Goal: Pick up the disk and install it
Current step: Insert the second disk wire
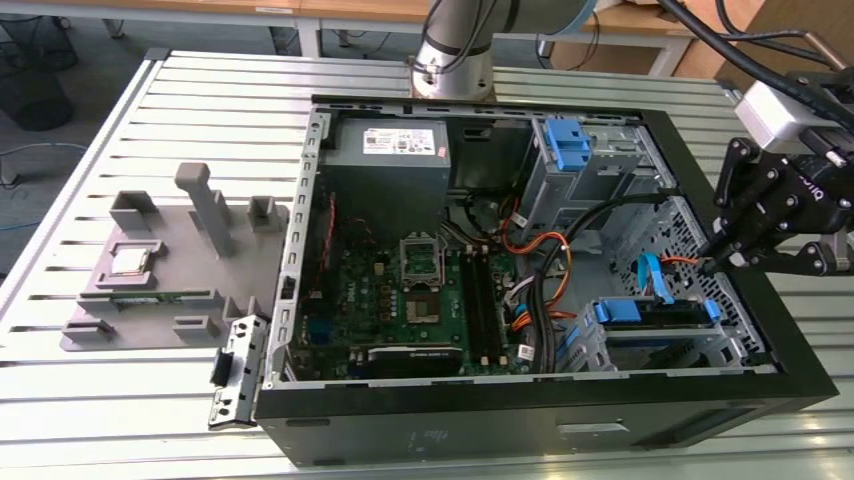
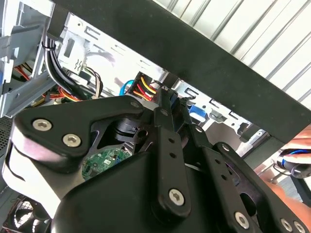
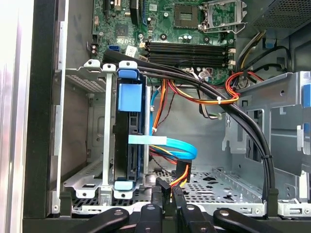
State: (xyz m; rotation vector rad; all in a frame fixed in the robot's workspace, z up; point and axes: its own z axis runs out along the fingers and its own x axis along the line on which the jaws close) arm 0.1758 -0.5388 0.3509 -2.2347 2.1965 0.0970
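The disk sits on edge in the lower drive cage of the open computer case, its blue bracket around it. In the first wrist view the disk stands upright between the cage's metal rails, with a light-blue flat cable running to it. My gripper hangs over the case wall on the exterior view's right, just outside the drive cage. Its black fingers are slightly open in both wrist views, with nothing between them, next to a red-yellow-black power plug.
A grey power supply box with a white sticker sits at the back of the case. A second blue bracket is in the upper cage. A thick black cable bundle crosses above the motherboard. A grey fixture stands on the slatted table.
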